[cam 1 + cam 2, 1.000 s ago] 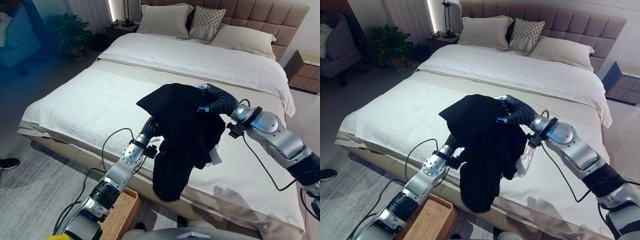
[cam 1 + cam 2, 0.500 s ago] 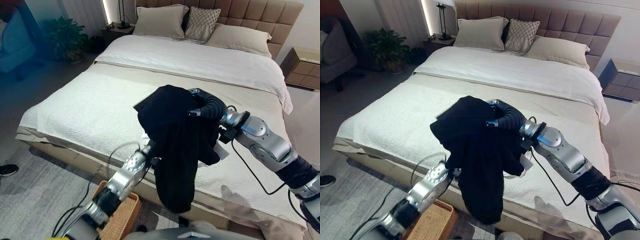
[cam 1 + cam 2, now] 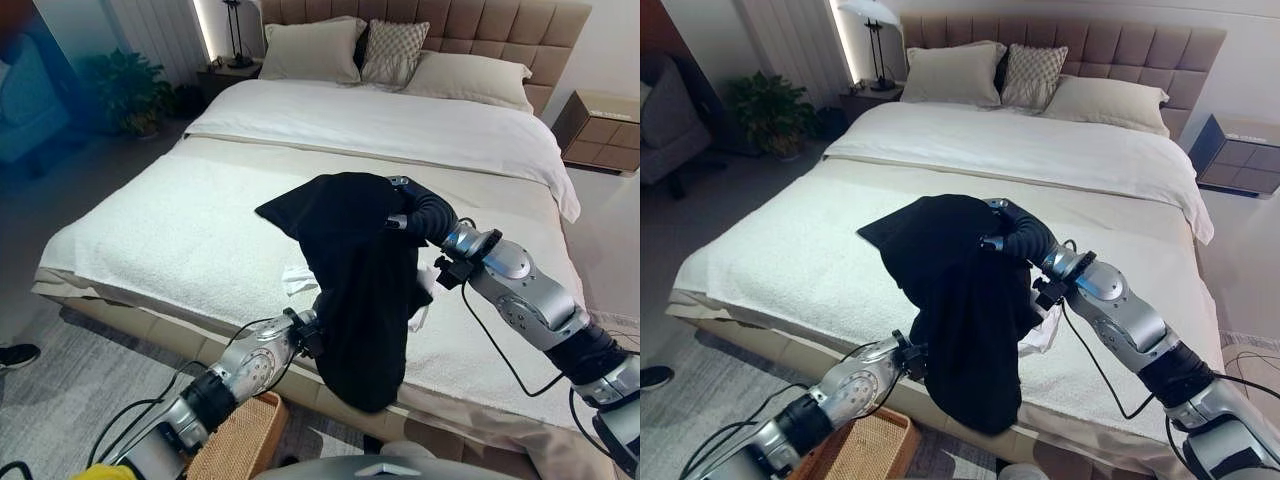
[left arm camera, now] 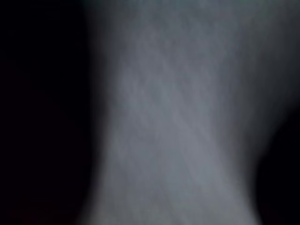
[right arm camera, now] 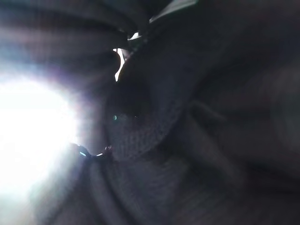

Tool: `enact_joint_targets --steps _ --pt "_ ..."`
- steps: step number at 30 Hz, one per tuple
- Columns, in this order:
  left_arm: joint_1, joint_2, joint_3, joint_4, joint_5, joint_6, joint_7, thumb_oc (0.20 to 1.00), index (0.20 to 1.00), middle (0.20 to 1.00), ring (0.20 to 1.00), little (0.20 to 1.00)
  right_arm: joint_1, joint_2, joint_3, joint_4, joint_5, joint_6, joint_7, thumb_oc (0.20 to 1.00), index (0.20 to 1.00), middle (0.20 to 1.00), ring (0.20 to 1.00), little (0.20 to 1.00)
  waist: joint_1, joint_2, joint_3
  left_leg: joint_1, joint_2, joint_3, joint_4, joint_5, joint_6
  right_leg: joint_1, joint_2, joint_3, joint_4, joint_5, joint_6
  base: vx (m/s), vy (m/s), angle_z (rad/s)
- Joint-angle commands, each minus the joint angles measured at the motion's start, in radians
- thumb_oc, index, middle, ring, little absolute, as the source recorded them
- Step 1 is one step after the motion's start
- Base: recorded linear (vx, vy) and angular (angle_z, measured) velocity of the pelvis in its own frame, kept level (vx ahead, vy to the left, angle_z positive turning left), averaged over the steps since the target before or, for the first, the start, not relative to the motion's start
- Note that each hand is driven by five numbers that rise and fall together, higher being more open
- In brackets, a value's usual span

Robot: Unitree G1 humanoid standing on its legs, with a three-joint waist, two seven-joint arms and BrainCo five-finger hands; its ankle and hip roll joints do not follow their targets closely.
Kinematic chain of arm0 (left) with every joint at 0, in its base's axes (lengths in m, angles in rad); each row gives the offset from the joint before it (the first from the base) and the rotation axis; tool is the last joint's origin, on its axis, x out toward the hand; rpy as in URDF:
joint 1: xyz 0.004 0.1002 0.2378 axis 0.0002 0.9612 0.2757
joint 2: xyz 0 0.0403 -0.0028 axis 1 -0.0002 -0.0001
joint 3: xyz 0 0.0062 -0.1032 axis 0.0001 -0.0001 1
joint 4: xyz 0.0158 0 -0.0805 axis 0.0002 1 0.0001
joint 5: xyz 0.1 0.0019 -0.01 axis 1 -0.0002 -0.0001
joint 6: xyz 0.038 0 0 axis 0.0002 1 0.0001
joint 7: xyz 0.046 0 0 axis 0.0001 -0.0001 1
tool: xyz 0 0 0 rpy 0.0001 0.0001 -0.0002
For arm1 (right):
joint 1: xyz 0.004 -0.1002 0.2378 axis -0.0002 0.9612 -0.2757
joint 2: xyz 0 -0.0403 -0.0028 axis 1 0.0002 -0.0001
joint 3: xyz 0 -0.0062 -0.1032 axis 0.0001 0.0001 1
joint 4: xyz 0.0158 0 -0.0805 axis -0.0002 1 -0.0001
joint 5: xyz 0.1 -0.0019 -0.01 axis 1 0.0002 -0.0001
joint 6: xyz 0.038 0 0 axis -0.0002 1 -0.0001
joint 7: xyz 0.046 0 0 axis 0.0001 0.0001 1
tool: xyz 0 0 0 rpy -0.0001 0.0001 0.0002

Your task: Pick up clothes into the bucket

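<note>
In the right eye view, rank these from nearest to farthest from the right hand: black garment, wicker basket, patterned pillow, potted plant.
1. black garment: draped over the right hand, touching it.
2. wicker basket: on the floor at the bed's foot, lower left.
3. patterned pillow: at the headboard.
4. potted plant: in the far left corner.

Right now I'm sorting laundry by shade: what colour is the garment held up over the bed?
Black garment, clearest in the left eye view.
</note>
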Motion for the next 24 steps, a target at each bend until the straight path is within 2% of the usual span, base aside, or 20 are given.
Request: enact_joint_targets --steps 1,10,24 --pt "-0.024 0.022 -0.048 -0.120 -0.044 -0.043 -0.007 0.200 0.200 0.200 0.200 0.200 -0.035 0.057 -0.144 -0.014 -0.014 -0.102 -0.046 0.200 0.200 0.200 0.200 0.200 0.006 -0.068 -0.021 -0.068 -0.022 -0.028 0.126 -0.083 -0.003 0.038 -0.088 -0.017 0.100 -0.112 0.077 0.00 0.000 0.04" --pt "0.048 -0.029 0.010 -0.101 -0.077 -0.017 -0.021 0.200 0.200 0.200 0.200 0.200 0.031 0.073 -0.211 0.056 -0.121 -0.083 -0.070 0.200 0.200 0.200 0.200 0.200 0.015 -0.071 -0.022 -0.070 -0.025 -0.031 0.127 -0.086 0.002 0.039 -0.089 -0.014 0.088 -0.107 0.078 0.00 0.000 0.02" --pt "0.112 -0.058 0.101 -0.084 -0.065 -0.035 -0.009 0.200 0.200 0.200 0.200 0.200 0.089 0.106 -0.311 0.163 -0.275 -0.084 -0.135 0.200 0.200 0.200 0.200 0.200 0.025 -0.074 -0.017 -0.076 -0.029 -0.033 0.133 -0.090 0.006 0.038 -0.088 -0.014 0.085 -0.106 0.077 0.00 0.000 0.00"
